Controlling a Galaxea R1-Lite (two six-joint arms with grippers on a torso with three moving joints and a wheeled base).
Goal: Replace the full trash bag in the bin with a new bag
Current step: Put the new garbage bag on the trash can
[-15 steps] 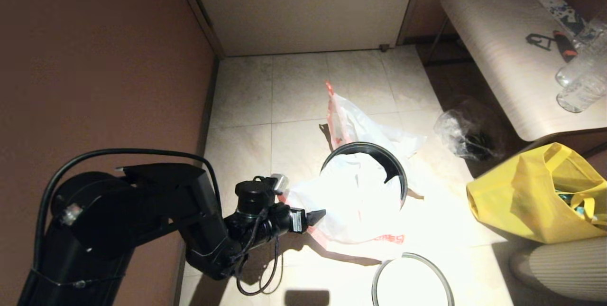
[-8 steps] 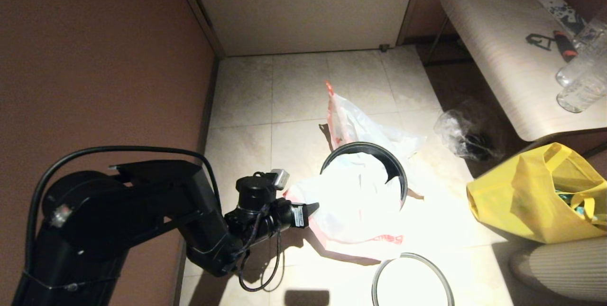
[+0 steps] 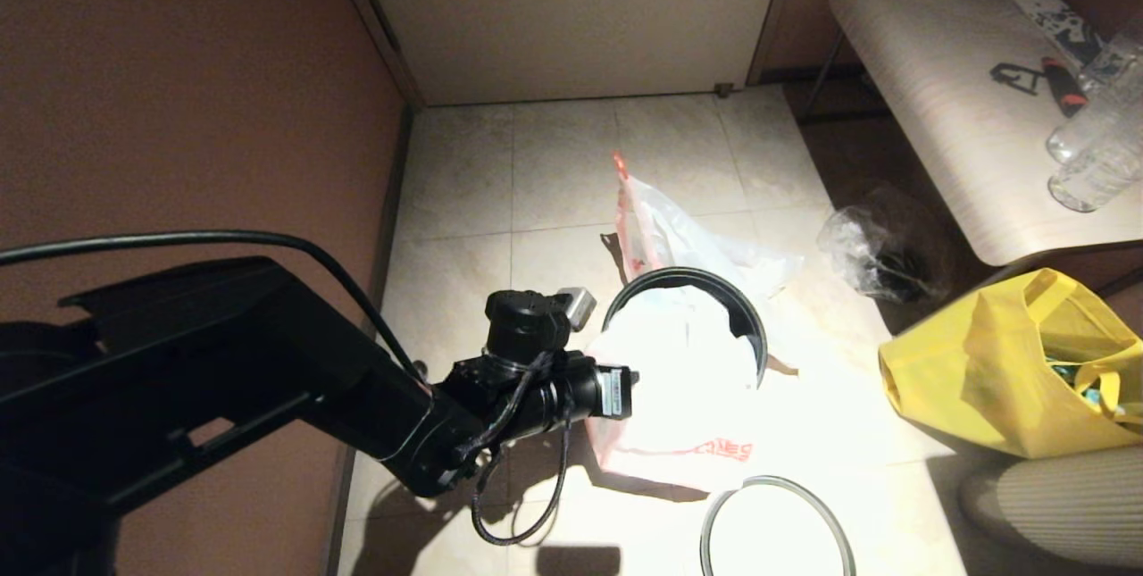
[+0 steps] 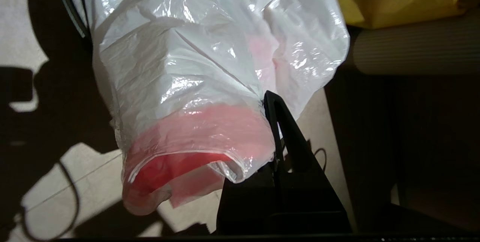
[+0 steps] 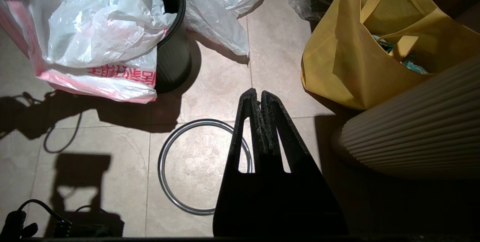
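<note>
The left gripper [image 3: 632,377] is closed on the red edge of the full bag [image 3: 688,379], at the near left side of the bin [image 3: 755,326]. The bag hangs half inside the bin and half over its near wall, down to the floor [image 3: 554,174]. The new bag [image 3: 679,237] lies on the floor behind the bin, touching it. The grey hoop [image 3: 775,522] lies on the floor in front. The right gripper [image 5: 256,93] is closed and empty, above the hoop.

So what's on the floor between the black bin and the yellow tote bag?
Between the bin and the yellow tote bag there is part of the new bag, a clear plastic bag and some bare tile, plainest in the right wrist view.
</note>
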